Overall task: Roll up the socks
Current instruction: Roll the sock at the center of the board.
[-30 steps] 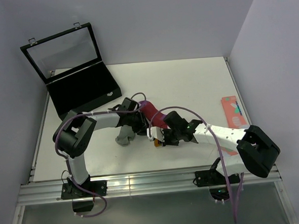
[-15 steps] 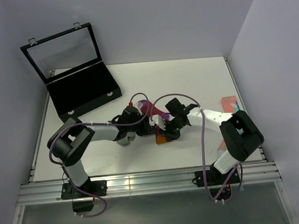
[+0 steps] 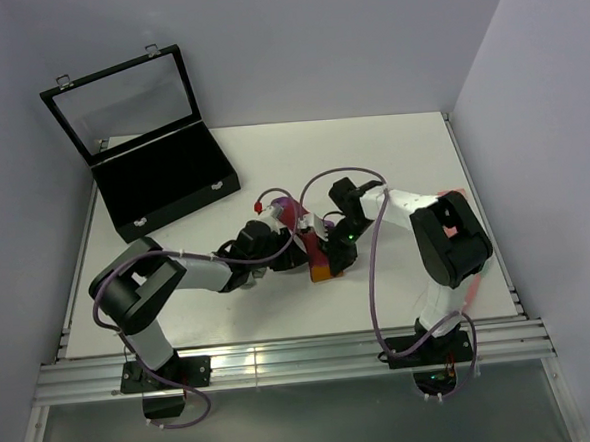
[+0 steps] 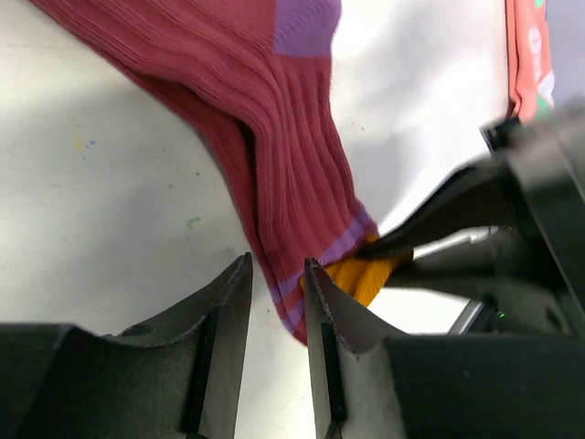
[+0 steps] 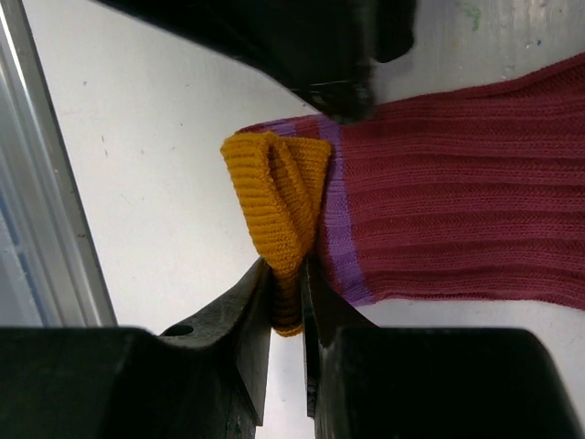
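The long magenta-red sock (image 3: 293,217) lies at the table's middle, with its purple heel patch (image 4: 306,23) away from the grippers. My right gripper (image 3: 331,259) is shut on its orange toe (image 5: 274,187), and the orange fabric is pinched between the fingers (image 5: 315,306). My left gripper (image 3: 285,250) sits low at the same end. Its jaws stand a narrow gap apart, straddling the sock's edge (image 4: 279,293) by the purple stripe without clamping it. The grey ankle sock is hidden, probably under the left arm.
A black case (image 3: 167,179) with its glass lid (image 3: 122,96) raised stands at the back left. A salmon-pink sock (image 3: 456,203) lies at the right edge, partly behind the right arm. The metal front rail (image 3: 303,356) runs along the near edge.
The right arm has folded inwards and its gripper has carried the orange toe slightly right and back. The left gripper has stayed at the toe end. The grey sock is now covered.
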